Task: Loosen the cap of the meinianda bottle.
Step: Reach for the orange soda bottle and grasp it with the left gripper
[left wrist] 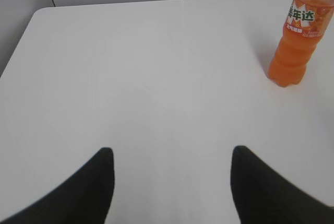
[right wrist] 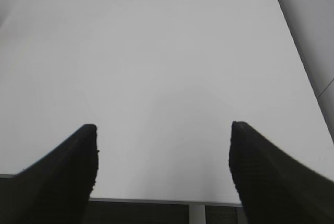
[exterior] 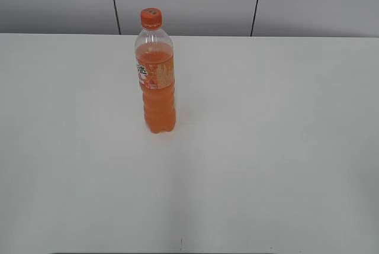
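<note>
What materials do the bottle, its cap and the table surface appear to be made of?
The tall slim bottle of orange soda looks like clear glossy plastic: the liquid shows through its ribbed body. The small round orange cap seems opaque plastic. The white table looks matte, perhaps laminate; the material is uncertain.

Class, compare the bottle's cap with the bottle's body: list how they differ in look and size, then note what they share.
The cap is small and opaque orange; the meinianda bottle is tall, slim and clear, showing orange soda. The cap is plain apart from a pale mark on top; the bottle carries a label band and a ribbed lower body. Both are orange and stand upright as one.
</note>
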You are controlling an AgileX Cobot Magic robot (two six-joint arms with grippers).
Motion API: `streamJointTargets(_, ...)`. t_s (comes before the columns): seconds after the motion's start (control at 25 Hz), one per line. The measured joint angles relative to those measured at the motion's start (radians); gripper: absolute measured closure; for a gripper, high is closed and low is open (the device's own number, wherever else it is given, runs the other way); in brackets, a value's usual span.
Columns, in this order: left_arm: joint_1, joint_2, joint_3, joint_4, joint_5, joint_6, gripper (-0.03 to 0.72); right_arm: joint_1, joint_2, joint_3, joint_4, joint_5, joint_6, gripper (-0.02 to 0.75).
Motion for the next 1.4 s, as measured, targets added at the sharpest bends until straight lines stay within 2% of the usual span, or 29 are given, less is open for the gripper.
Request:
streamJointTargets(1.0,0.0,0.058,-0.001,0.0,-0.013,0.0,0.252,0.0,0.0,0.0,0.0,0.0,0.0,0.15)
streamJointTargets(1.2,0.0,0.092,-0.008,0.0,-0.175,0.014,0.252,0.0,0.0,0.0,0.0,0.0,0.0,0.15)
streamJointTargets(1.4,0.0,0.172,0.03,-0.002,-0.476,0.023,0.252,0.0,0.0,0.0,0.0,0.0,0.0,0.15)
